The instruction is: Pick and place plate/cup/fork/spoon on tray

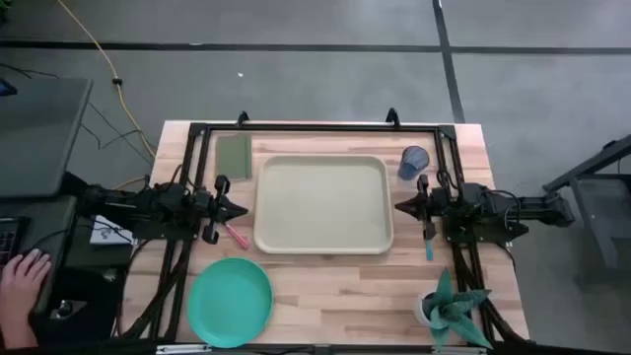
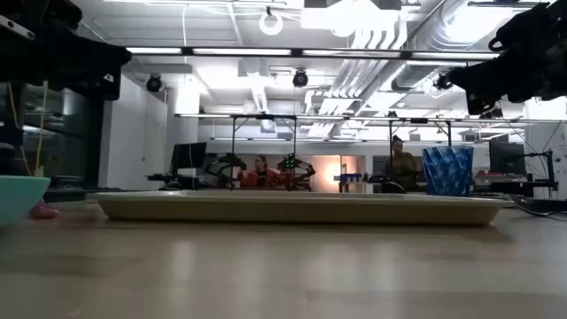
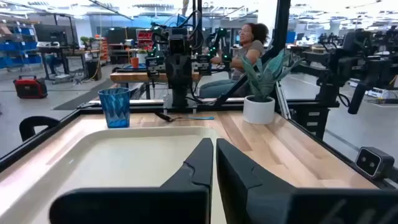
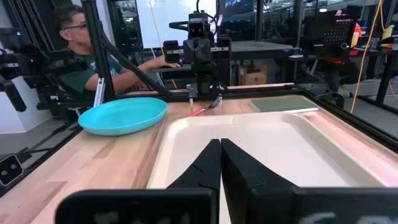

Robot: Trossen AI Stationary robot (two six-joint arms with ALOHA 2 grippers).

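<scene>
The beige tray [image 1: 323,205] lies in the middle of the table. The teal plate [image 1: 230,301] lies on the table near the front left. The blue cup [image 1: 413,161] stands upright at the tray's far right corner. The pink-handled fork [image 1: 236,236] lies by the tray's left side, below my left gripper. The blue-handled spoon [image 1: 429,242] lies by the tray's right side, below my right gripper. My left gripper [image 1: 244,208] is shut and empty at the tray's left edge. My right gripper [image 1: 398,207] is shut and empty at the tray's right edge.
A small olive-green flat rectangle [image 1: 235,155] lies at the far left of the tray. A potted plant [image 1: 449,308] stands at the front right corner. A person's hand [image 1: 22,276] shows left of the table.
</scene>
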